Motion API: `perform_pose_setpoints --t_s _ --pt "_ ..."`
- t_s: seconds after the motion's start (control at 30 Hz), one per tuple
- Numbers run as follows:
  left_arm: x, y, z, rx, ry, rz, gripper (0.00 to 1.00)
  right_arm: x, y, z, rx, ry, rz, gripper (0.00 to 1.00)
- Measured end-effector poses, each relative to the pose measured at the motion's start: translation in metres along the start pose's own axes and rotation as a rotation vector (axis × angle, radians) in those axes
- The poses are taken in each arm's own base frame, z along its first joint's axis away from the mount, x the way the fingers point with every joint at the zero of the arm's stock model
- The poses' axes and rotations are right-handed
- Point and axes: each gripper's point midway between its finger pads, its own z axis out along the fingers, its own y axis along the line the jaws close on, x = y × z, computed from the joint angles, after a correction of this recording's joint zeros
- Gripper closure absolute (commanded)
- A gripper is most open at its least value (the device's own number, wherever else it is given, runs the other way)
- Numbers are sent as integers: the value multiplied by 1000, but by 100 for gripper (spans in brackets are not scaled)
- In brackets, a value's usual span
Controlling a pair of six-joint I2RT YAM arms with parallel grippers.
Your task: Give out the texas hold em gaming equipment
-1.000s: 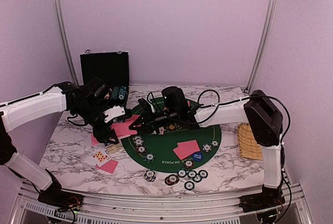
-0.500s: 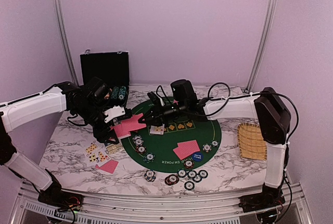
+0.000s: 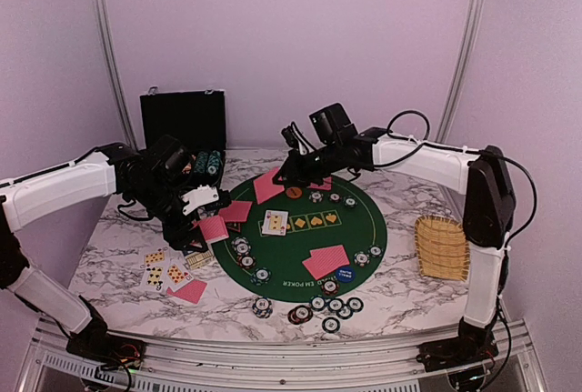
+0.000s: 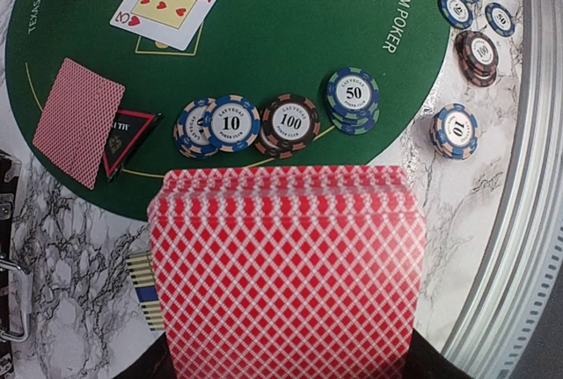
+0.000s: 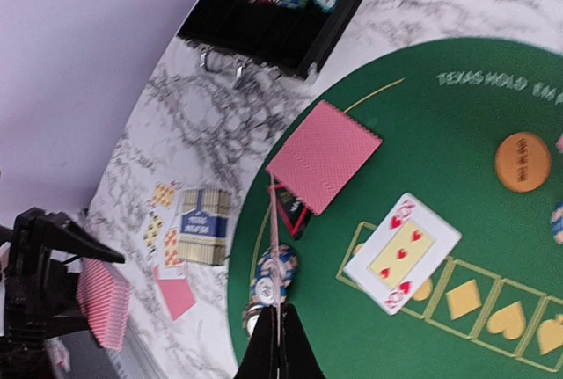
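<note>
My left gripper [image 3: 193, 225] is shut on a deck of red-backed cards [image 4: 286, 273] that hides its fingers, held above the mat's left edge. My right gripper [image 5: 280, 319] is shut on a single red-backed card [image 3: 268, 187], seen edge-on in the right wrist view, above the far left of the green mat [image 3: 291, 251]. A face-up heart card [image 3: 275, 221] lies on the mat's printed boxes. Red-backed cards [image 3: 326, 260] lie face-down on the mat. Chip stacks [image 4: 290, 121] sit along the mat's rim beside a triangular red-black marker [image 4: 127, 133]. An orange marker [image 5: 522, 161] lies further back.
The open black chip case [image 3: 182, 124] stands at the back left. A wicker basket [image 3: 443, 246] sits at the right edge. A card box [image 3: 200, 257] and face-up cards [image 3: 162, 269] lie on the marble at left. More chips [image 3: 318, 308] line the front.
My right gripper has risen and swung back toward the far side of the mat with one card pinched in it. The left arm and its deck have stayed put.
</note>
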Motion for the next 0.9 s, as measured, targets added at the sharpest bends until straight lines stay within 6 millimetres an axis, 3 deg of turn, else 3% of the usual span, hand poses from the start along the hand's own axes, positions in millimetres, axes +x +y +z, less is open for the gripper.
perform_pose_setpoints --t_s 0.13,0.23,0.3,0.43,0.6,0.9 --pt "2 1 1 0 3 -4 100 -28 -15 -11 212 -69 -160 100" --pt "3 1 1 1 6 -7 100 -33 -34 -4 400 -76 -283 100" --pt "4 1 2 1 8 -9 100 -26 -48 7 540 -51 -392 100" --pt "7 2 3 1 15 -14 100 6 -70 35 795 57 -642 100" --pt "8 3 3 -1 16 -17 100 35 -85 57 960 170 -852 100" --pt "9 2 3 0 18 -17 100 27 -100 55 1107 182 -972 100"
